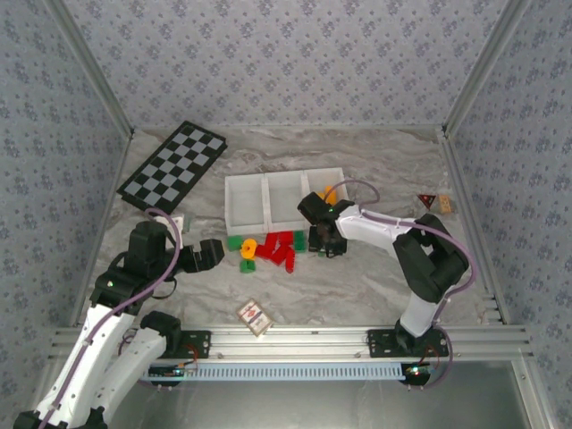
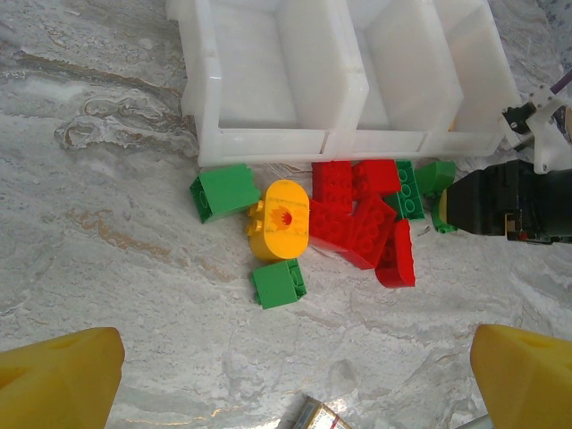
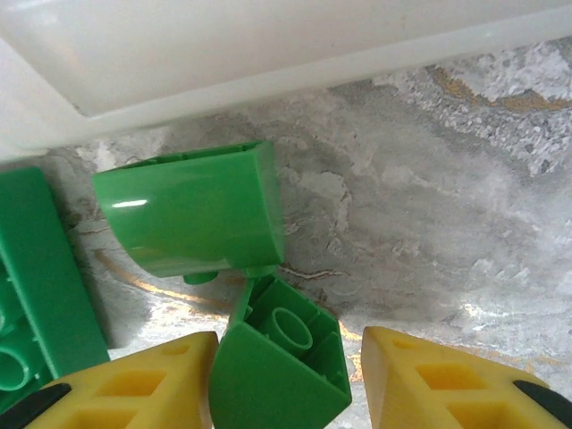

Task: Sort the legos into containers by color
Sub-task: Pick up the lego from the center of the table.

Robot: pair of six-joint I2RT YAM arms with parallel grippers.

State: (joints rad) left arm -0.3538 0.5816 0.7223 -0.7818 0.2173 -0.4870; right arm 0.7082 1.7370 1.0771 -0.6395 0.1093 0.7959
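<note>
The legos lie in a heap in front of the containers (image 1: 246,183), a white three-compartment tray (image 2: 268,143). The heap holds red bricks (image 2: 357,219), a yellow piece (image 2: 281,219) and green bricks (image 2: 223,192). An orange-yellow piece (image 1: 330,193) lies in the right compartment. My right gripper (image 1: 326,243) is low at the heap's right end, closed in on a tilted green lego (image 3: 277,375). The left finger presses on it and the right finger (image 3: 429,384) is very near its corner. My left gripper (image 1: 210,255) is wide open left of the heap, holding nothing.
A black-and-grey checkerboard (image 1: 174,165) lies at the back left. A small white card (image 1: 254,315) lies near the front edge. Two small objects (image 1: 427,201) sit at the right. A curved green brick (image 3: 192,210) and a flat green one (image 3: 36,268) lie next to the tray wall (image 3: 268,54).
</note>
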